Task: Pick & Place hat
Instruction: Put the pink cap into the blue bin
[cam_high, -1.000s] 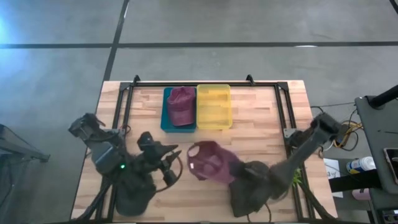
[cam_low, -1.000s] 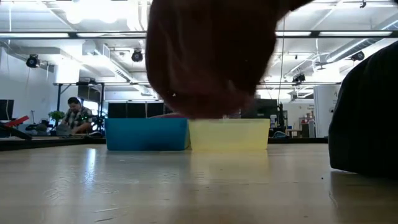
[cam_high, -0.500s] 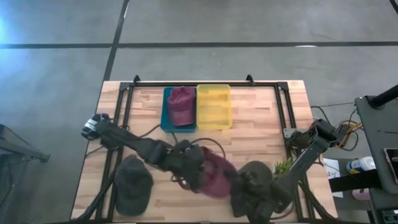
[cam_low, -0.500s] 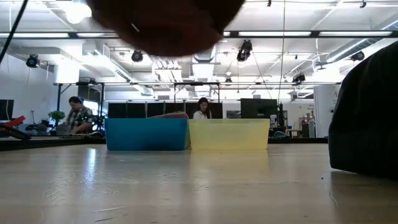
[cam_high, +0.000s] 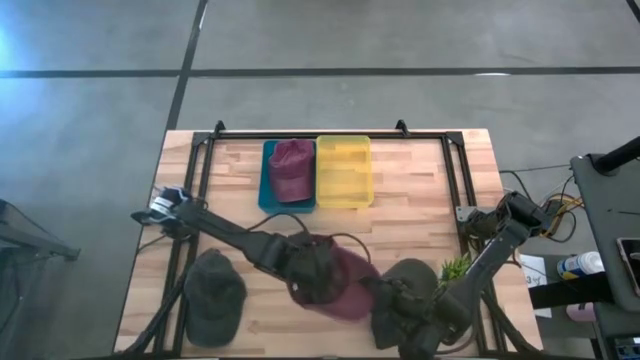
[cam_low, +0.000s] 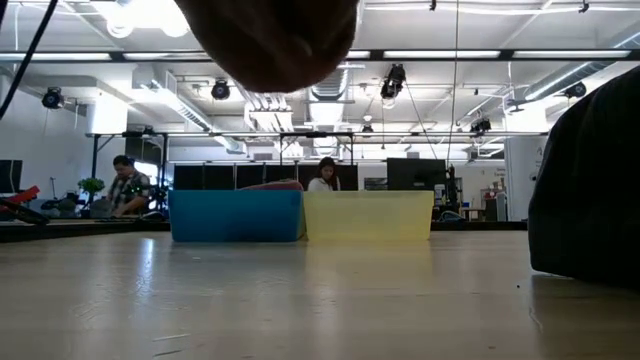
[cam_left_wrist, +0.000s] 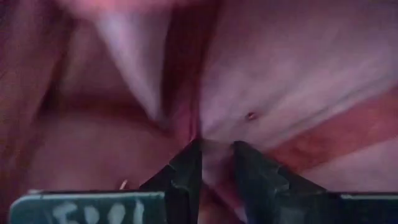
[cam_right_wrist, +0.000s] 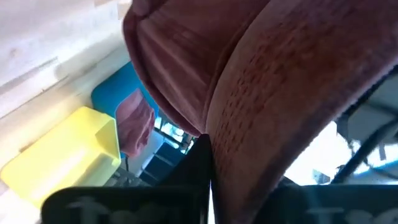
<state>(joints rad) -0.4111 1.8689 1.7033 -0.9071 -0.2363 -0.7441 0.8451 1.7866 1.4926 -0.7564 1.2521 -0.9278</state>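
A maroon corduroy hat (cam_high: 347, 282) hangs in the air over the table's near middle, and its underside shows at the top of the low view (cam_low: 270, 40). My left gripper (cam_high: 318, 272) reaches in from the left and is part open at its cloth (cam_left_wrist: 217, 163). From the right, my right gripper (cam_high: 385, 292) is shut on the hat. A second maroon hat (cam_high: 291, 170) lies in the blue bin (cam_high: 267, 190). Beside it stands the yellow bin (cam_high: 343, 172). My left gripper holds its two fingers apart at the maroon hat's cloth (cam_left_wrist: 214, 140), coming from the table's left. The hat is lifted clear of the table. My right gripper pinches the hat's edge (cam_right_wrist: 217, 134) between its fingers, coming from the table's right near side; the corduroy hangs over the fingers, clear of the table.
A dark green hat (cam_high: 215, 296) lies near the table's near left corner. Another dark hat (cam_high: 412, 278) lies near right, under my right arm, and looms at the right of the low view (cam_low: 590, 180). The black frame rails (cam_high: 330, 134) line the table's far, left and right sides.
My left gripper has come down near the table's middle, reaching the maroon hat. The dark green hat now lies uncovered. The maroon hat has risen higher above the table in my right gripper's hold.
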